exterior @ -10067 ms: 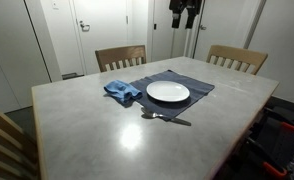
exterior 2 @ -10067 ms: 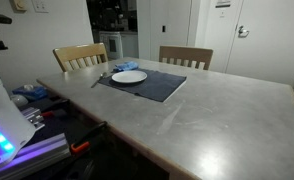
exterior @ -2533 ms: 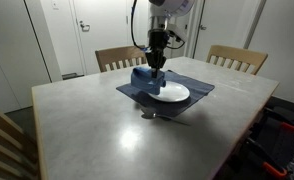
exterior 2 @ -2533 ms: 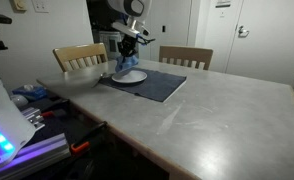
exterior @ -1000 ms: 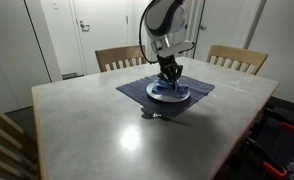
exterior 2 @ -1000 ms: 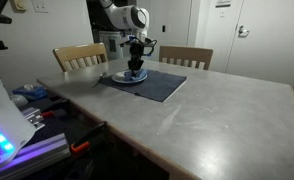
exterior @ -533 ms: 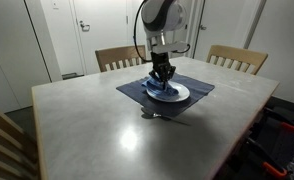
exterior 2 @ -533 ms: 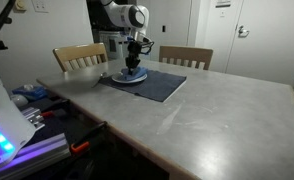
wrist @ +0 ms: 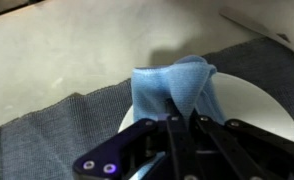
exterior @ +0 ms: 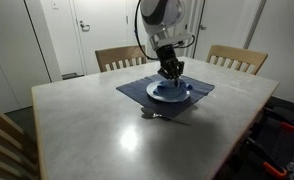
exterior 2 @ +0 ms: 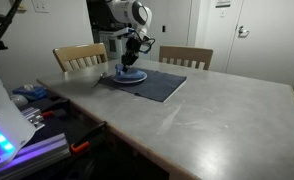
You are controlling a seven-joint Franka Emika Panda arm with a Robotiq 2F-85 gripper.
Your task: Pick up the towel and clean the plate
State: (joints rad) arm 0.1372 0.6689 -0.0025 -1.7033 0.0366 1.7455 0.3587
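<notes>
In the wrist view the tool [wrist: 183, 112] comes in from six o'clock. Its two dark fingers [wrist: 173, 125] are pressed close together, pinching a raised fold of the blue towel [wrist: 177, 82]. The towel bunches up under the tips and lies on the white plate [wrist: 249, 108], whose bare part shows from three to five o'clock of the cloth. A dark grey placemat [wrist: 57, 130] spreads out under the plate toward eight o'clock, and the pale surface [wrist: 67, 45] fills the far part of that view, from ten to twelve o'clock.

In an exterior view the nearest thing is a wide bare stretch of the surface [exterior: 87, 135]. Next comes a piece of cutlery [exterior: 165, 117], lying on the surface at six o'clock of the plate [exterior: 184, 96], just off the near edge of the placemat [exterior: 135, 92]. The tool [exterior: 171, 76] points down at a slant over the middle of the plate, with the towel [exterior: 168, 88] under it. At this size the cloth is only a small blue patch, so it seems to rest on the plate rather than hang above it.

In both exterior views the arm rises from the plate toward twelve o'clock. Beyond the surface stand two wooden chairs, one [exterior: 120, 57] at eleven o'clock of the plate and one [exterior: 237, 58] at two o'clock. A white door [exterior: 92, 30] stands behind them.
</notes>
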